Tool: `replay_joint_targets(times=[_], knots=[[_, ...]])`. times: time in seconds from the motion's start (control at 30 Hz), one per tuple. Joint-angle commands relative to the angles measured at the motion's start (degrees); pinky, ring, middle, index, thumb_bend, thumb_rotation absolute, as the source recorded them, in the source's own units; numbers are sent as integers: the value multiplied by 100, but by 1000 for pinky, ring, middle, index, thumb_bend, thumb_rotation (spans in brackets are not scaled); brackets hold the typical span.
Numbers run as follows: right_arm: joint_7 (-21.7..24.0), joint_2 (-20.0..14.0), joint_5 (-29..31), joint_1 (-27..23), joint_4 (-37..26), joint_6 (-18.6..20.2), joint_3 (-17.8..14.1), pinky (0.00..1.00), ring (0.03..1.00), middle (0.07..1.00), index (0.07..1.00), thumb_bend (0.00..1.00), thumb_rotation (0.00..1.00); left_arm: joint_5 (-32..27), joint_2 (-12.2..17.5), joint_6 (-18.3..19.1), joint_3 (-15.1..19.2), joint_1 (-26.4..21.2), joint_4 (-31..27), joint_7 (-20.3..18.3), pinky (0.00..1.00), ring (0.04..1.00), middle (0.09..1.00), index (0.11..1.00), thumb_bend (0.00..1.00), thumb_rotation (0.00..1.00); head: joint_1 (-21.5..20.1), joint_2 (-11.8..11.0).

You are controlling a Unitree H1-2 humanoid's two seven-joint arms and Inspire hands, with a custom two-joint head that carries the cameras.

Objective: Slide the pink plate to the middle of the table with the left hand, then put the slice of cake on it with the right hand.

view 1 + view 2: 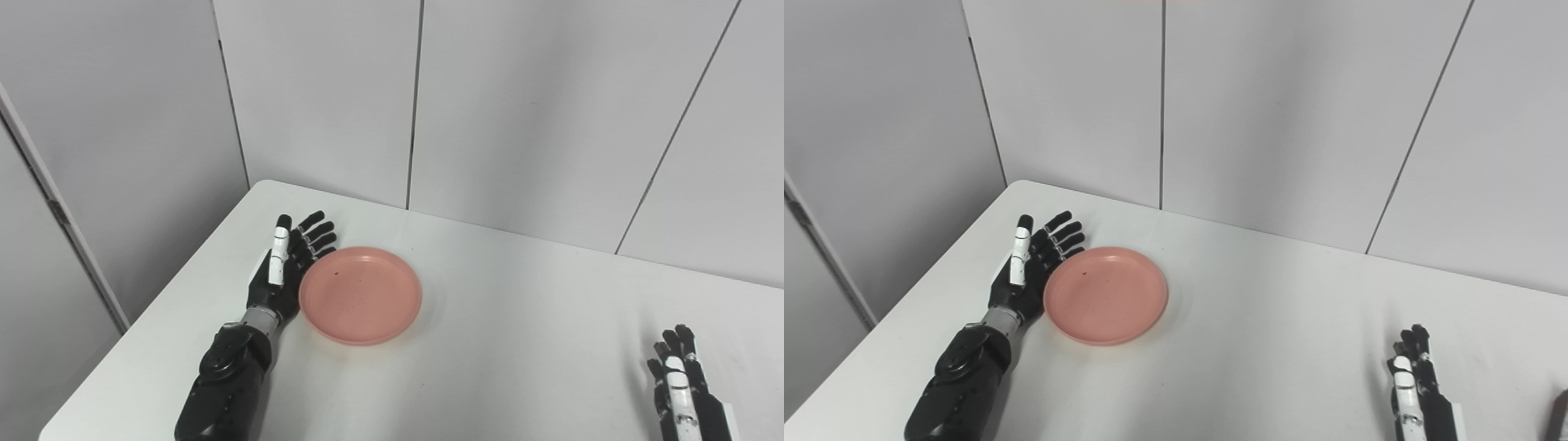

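Resting on the white table (490,343) is one pink plate (360,294), left of the table's middle and bare. One left hand (283,272) lies flat against the plate's left rim, fingers (318,236) spread and straight, gripping nothing. One right hand (677,380) waits near the bottom right edge, well apart, fingers extended and empty. No cake slice can be made out

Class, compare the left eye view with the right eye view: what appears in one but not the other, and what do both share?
Left eye view only: more of the left wall with its slanted strip. Right eye view only: a dark object cut off at the bottom right edge, unidentifiable. Both: the pink plate, the left robot hand open beside it, the right robot hand open, and the table.
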Motion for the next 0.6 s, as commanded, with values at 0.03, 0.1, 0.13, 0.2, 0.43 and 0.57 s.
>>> replay_joint_targets(times=[0.03,0.1,0.13,0.2,0.43,0.57], knots=[[-6,42,-53,-77,-123,-161,1,1000,996,988,994,305,737,96,-84,240,-309,1,-171,-190,814,839,828,807,783,988,-202,48],[-23,65,-83,-84,-84,-254,-2,1000,986,982,987,310,718,142,-95,299,-438,23,-218,-207,821,842,831,810,781,997,-202,48],[-46,87,-101,-91,-48,-294,-9,1000,982,980,984,324,717,187,-143,294,-529,42,-232,-210,816,836,825,802,774,980,-322,97],[-82,107,-179,-106,23,-366,-7,1000,968,970,971,356,702,283,-224,254,-689,85,-254,-229,834,848,834,810,770,993,-449,134],[-141,227,-280,-202,319,-560,8,1000,951,958,955,486,694,450,-518,473,-986,288,-597,-92,839,860,848,827,771,1000,-1015,321],[-195,260,-443,-225,312,-640,44,974,919,938,944,470,671,569,-806,668,-899,458,-975,390,830,850,837,820,773,991,-1731,598]])
